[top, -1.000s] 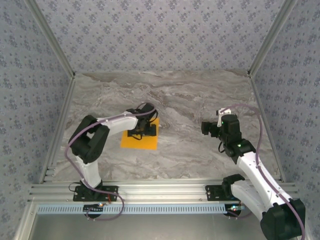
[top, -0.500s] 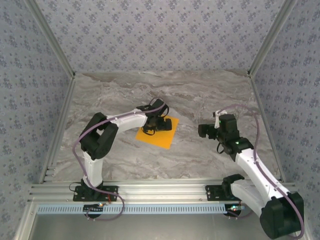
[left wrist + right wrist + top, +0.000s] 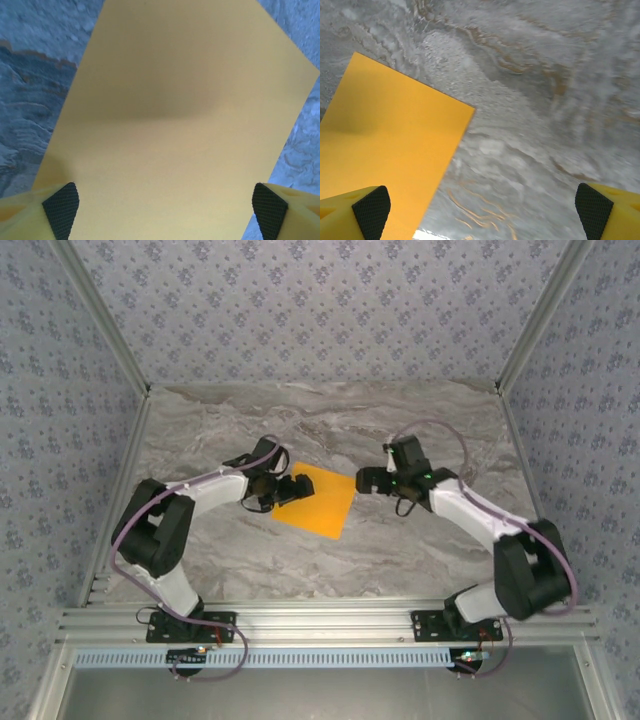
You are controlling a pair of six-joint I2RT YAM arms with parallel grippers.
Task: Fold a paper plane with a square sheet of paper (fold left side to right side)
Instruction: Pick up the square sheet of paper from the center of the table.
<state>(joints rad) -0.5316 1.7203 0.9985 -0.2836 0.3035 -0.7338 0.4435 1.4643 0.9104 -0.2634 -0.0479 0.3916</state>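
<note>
The square sheet of paper (image 3: 322,504), bright orange-yellow, lies flat and unfolded on the marble table, turned like a diamond. My left gripper (image 3: 298,488) sits low at its left edge. In the left wrist view the sheet (image 3: 175,110) spreads out under that gripper (image 3: 165,212), whose black pads (image 3: 61,209) stand wide apart: open, gripping nothing. My right gripper (image 3: 363,482) hovers at the sheet's right corner. It is open (image 3: 482,212), and the sheet's corner (image 3: 385,145) lies by its left fingertip (image 3: 370,212). No paper plane is in view.
The grey marble table (image 3: 420,430) stretches behind and to both sides of the sheet. Patterned walls with metal posts (image 3: 120,490) close the left, right and back. An aluminium rail (image 3: 320,625) carrying both arm bases runs along the near edge.
The sheet slid right and turned under the left gripper, which then drew back to its left edge. The right arm swung left and forward to the sheet's right corner.
</note>
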